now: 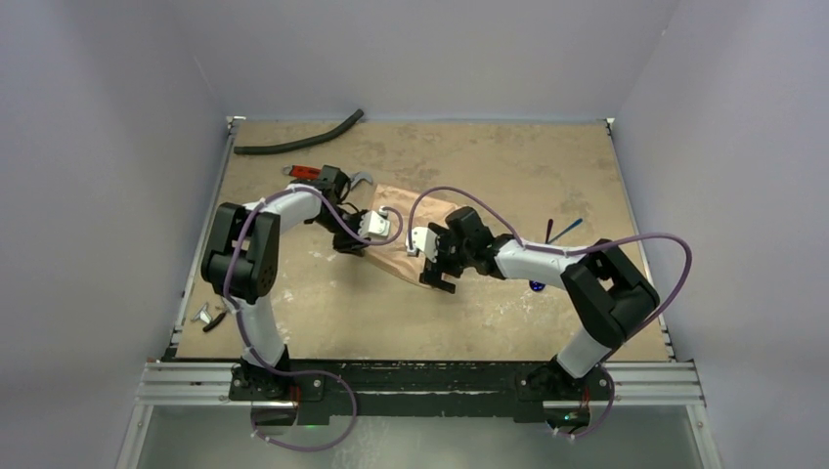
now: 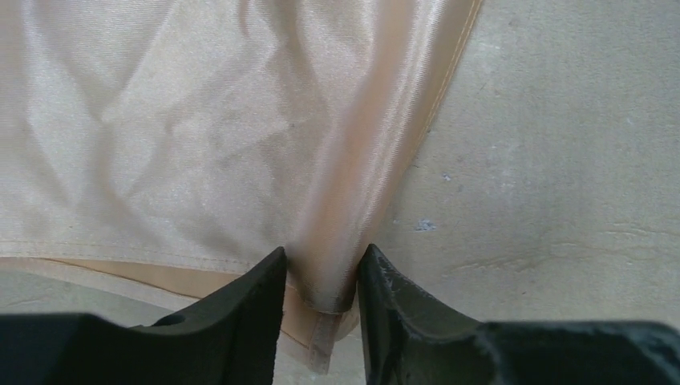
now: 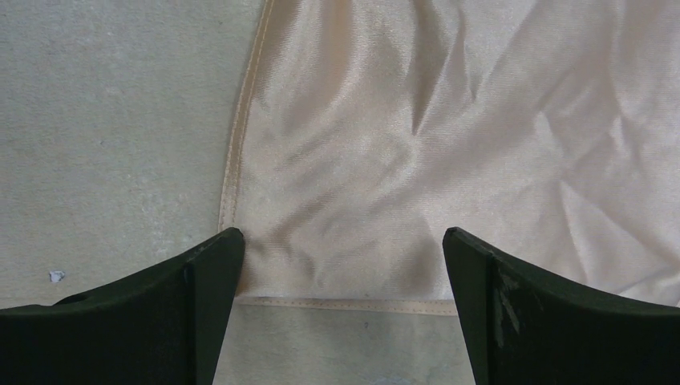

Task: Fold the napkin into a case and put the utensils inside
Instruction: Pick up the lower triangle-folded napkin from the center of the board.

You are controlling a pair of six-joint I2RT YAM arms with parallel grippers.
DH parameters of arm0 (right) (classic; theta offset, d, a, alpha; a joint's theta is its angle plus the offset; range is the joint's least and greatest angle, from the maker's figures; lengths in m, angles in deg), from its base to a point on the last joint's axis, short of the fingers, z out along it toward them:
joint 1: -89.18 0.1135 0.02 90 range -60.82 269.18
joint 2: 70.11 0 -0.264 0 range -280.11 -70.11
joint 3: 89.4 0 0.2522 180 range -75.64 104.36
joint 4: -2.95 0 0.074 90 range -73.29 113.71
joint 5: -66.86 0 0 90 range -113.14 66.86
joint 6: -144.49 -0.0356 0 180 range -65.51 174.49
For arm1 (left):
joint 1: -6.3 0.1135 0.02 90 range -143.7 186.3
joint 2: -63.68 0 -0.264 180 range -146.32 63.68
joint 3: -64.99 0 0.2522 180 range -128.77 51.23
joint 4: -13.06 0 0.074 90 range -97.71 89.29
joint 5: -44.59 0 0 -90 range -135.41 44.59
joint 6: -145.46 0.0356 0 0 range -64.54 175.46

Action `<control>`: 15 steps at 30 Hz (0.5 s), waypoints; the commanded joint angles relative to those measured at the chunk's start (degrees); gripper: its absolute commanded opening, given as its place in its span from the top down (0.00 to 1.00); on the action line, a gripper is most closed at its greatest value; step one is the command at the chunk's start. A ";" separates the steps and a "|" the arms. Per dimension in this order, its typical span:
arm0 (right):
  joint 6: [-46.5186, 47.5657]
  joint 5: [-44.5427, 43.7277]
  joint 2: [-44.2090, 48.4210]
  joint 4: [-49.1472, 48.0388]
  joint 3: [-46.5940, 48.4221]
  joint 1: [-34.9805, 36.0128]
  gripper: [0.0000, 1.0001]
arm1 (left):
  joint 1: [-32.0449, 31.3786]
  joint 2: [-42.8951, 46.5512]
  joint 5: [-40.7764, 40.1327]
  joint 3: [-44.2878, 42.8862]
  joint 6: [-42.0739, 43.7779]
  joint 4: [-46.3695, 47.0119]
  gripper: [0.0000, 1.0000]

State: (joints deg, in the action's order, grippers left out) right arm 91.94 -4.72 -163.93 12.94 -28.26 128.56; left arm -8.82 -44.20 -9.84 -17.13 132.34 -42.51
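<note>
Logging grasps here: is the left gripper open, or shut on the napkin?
Shut on the napkin: in the left wrist view the left gripper pinches a raised ridge of cloth at its corner, both fingers touching it.

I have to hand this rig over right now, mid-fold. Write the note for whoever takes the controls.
Left gripper: shut on a pinched ridge of cloth at one corner of the napkin.
Right gripper: open, jaws straddling the napkin's hem at another corner, holding nothing.
Napkin: wrinkled, lying on the table between the two grippers. The left wrist view shows a second layer under the hem, so one fold may be in. It is not yet a narrow case.
Utensils: on the table to the right of the napkin, apart from it.
Left to do: finish folding the case, then put both utensils inside.
</note>
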 commanded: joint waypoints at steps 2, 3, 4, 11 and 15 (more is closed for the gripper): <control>-3.08 -0.15 -2.54 2.04 1.24 0.48 0.02 | 0.66 -3.05 -1.22 -3.07 0.65 -0.99 0.79; -3.59 0.01 -3.37 2.38 2.14 0.48 0.02 | 0.61 -3.20 -1.21 -3.36 0.16 -0.88 0.93; -3.96 0.04 -4.15 3.05 3.06 0.44 0.02 | 0.61 -3.11 -1.05 -3.51 -0.59 -0.33 1.00; -7.77 3.61 -6.10 6.01 5.93 0.44 0.24 | 0.98 -2.17 -1.08 -3.73 -1.72 0.09 1.00; -11.11 3.94 -5.36 4.16 4.87 0.39 0.59 | 2.23 -2.01 0.02 -4.38 -2.57 -0.26 1.00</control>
State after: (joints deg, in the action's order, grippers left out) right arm 84.73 -1.57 -169.20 15.32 -22.88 128.67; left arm -8.18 -45.95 -10.30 -19.81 131.05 -41.90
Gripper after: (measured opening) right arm 0.552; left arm 0.028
